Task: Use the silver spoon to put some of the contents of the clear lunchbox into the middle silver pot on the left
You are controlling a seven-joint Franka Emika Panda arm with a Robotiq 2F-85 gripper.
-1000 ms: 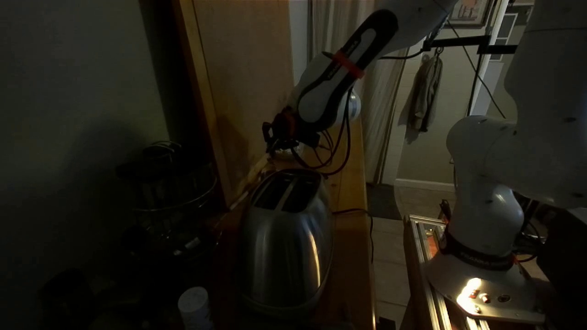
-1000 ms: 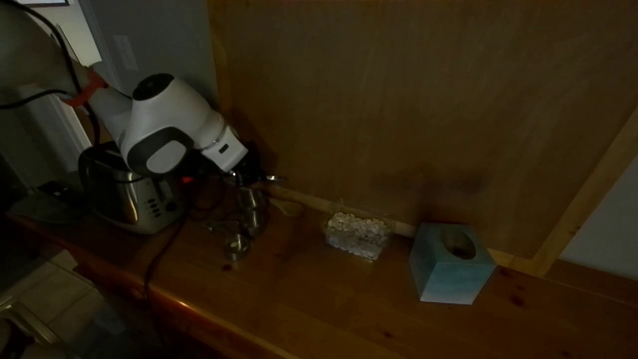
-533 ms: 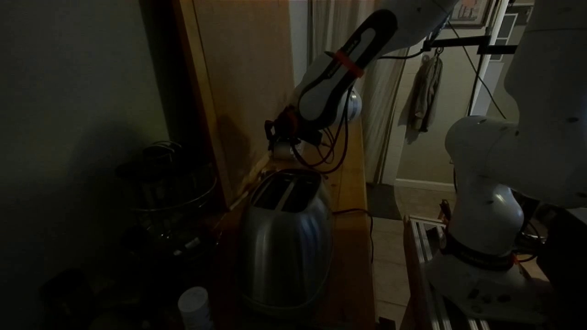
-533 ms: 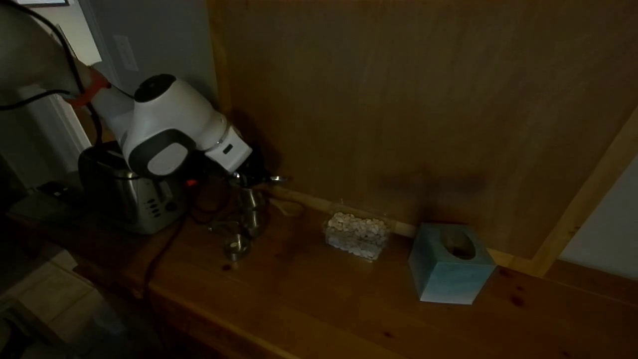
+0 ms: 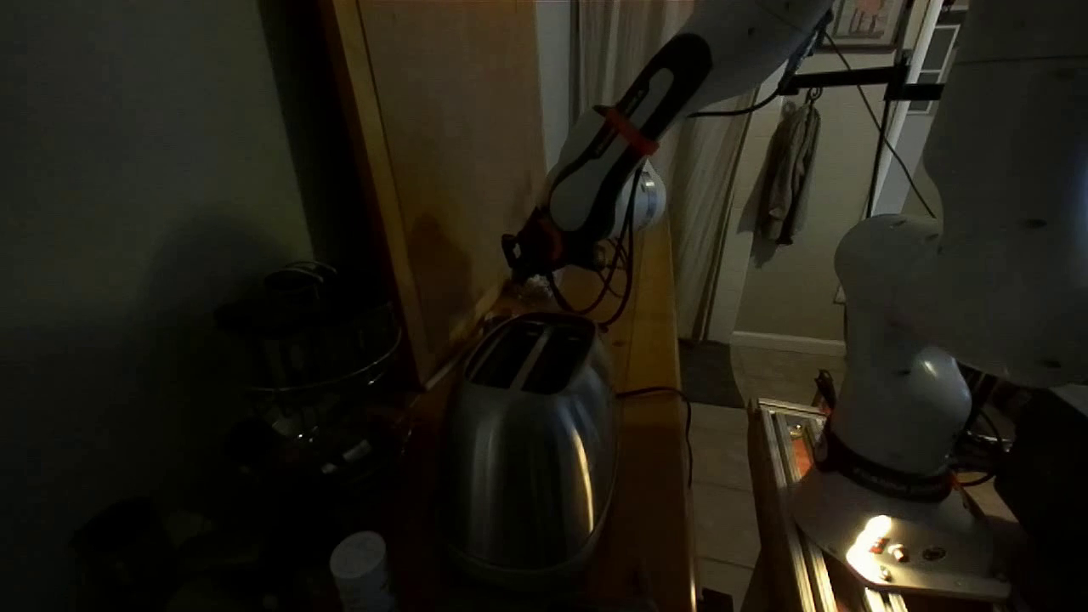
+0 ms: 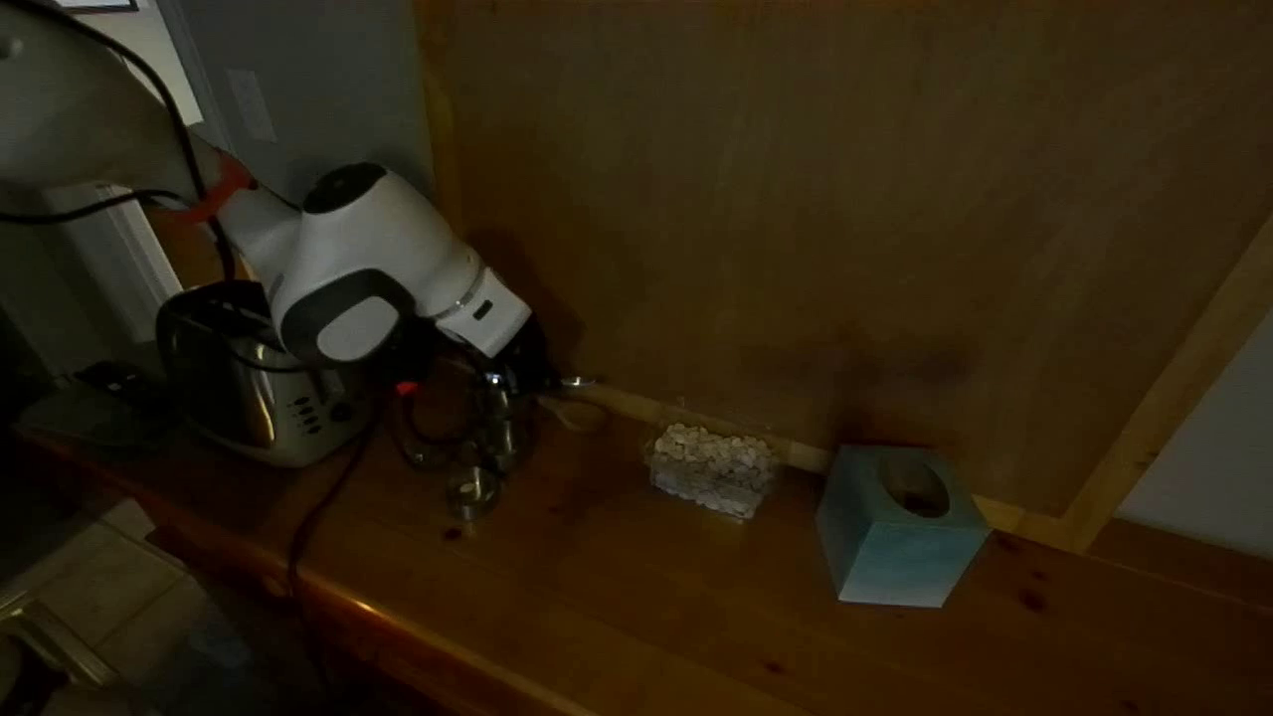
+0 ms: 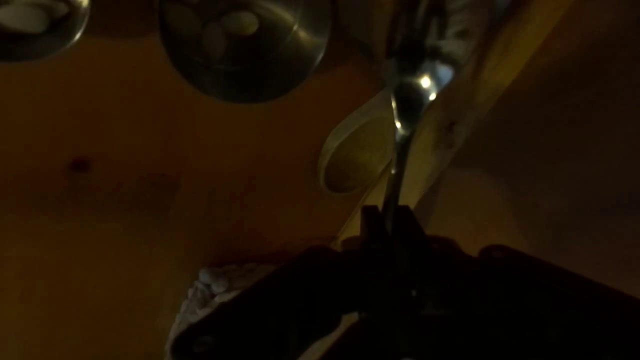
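A silver spoon (image 7: pixel 409 107) is held in the air above a wooden table (image 6: pixel 617 607). The gripper (image 7: pixel 390 220) pinches its handle between 2 black fingertips (image 7: pixel 370 223); in the wrist view the bowl points away from the gripper, toward the top. It is too dark and blurred to tell whether the bowl carries anything.

There the bowl lies right of the middle silver pot (image 7: pixel 260 75), apparently not over it. That pot has a few pale pieces (image 7: pixel 240 23) on its floor, which look like those in the clear lunchbox (image 6: pixel 711 489). It is the centre of 3 pots in a row: the front pot (image 6: pixel 471 510) also holds pale pieces, and the rear pot (image 6: pixel 500 403) is mostly hidden by the gripper. In an exterior view the lunchbox stands farther right, well filled. A pale spoon-shaped piece (image 7: pixel 357 155) lies between pots and lunchbox, close to the back board (image 6: pixel 835 219). A tissue box (image 6: pixel 900 537) stands beyond the lunchbox, and a toaster (image 6: pixel 288 408) on the pots' other side.

The step in hand seems to be delivery at the pots, or the finish of it. If the spoon is loaded, the next move calls for shifting the bowl over the middle pot and tipping it slowly. If it is bare, drawing back would fit.
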